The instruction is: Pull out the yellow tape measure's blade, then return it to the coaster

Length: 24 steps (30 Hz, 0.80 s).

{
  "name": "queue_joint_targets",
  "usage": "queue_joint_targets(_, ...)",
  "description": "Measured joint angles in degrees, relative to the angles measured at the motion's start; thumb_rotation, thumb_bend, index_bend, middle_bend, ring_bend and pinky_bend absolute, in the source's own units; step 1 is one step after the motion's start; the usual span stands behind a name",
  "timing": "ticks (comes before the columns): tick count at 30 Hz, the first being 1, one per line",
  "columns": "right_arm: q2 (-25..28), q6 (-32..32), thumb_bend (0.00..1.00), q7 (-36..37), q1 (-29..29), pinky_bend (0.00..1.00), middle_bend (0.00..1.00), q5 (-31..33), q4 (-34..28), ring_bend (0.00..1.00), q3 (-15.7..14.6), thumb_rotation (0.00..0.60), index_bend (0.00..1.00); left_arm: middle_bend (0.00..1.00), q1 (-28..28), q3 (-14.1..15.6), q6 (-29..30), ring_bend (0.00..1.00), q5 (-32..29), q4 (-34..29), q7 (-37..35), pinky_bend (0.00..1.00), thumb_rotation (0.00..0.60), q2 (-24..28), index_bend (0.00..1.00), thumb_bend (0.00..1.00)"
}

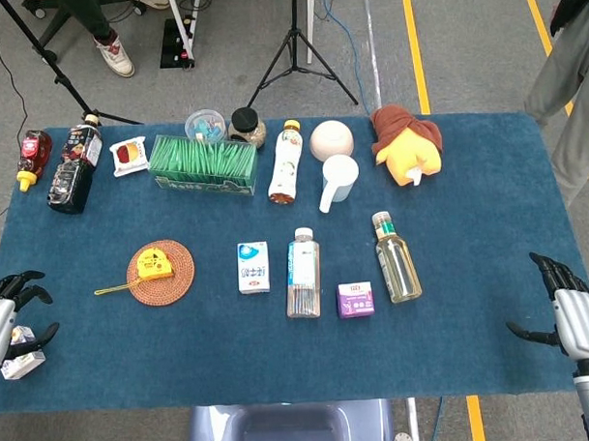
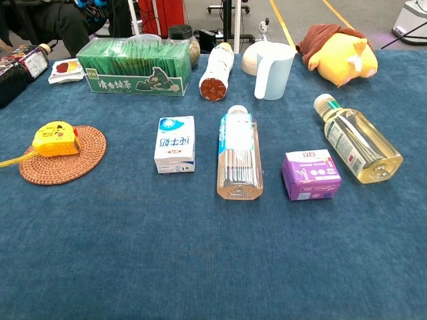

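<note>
The yellow tape measure [image 1: 153,263] [image 2: 55,139] lies on the round woven coaster [image 1: 177,279] [image 2: 80,160] at the table's left. A short yellow wrist strap sticks out past the coaster's left edge onto the cloth. My left hand [image 1: 6,320] hangs at the table's front left corner, well apart from the coaster, fingers spread and empty. At the front right edge my right hand [image 1: 573,312] is also open and empty. Neither hand shows in the chest view.
A white carton [image 1: 253,266], a lying clear bottle [image 1: 302,271], a purple box [image 1: 355,299] and an oil bottle [image 1: 396,257] sit mid-table. Along the back: dark bottles [image 1: 72,170], green tea box [image 1: 203,165], cup [image 1: 338,180], plush toy [image 1: 408,143]. One person stands beyond the right edge.
</note>
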Motion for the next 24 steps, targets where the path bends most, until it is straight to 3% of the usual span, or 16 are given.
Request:
queue_joint_targets(12, -0.1, -1.1, 0.14, -0.6, 0.7, 0.19, 0.13, 0.5, -0.2, 0.12, 0.3, 0.531, 0.00, 0.20, -6.2, -0.8, -10.2, 0.17, -3.7, -0.6, 4.7, 0.24, 0.594, -0.7, 0.29, 0.20)
queue_joint_targets(24, -0.4, -2.2, 0.14, -1.6, 1.5, 0.19, 0.13, 2.0, -0.5, 0.12, 0.9, 0.530, 0.00, 0.17, -14.0, -2.6, -19.2, 0.15, -9.0, 1.4, 10.2, 0.23, 0.584, -5.0, 0.27, 0.20)
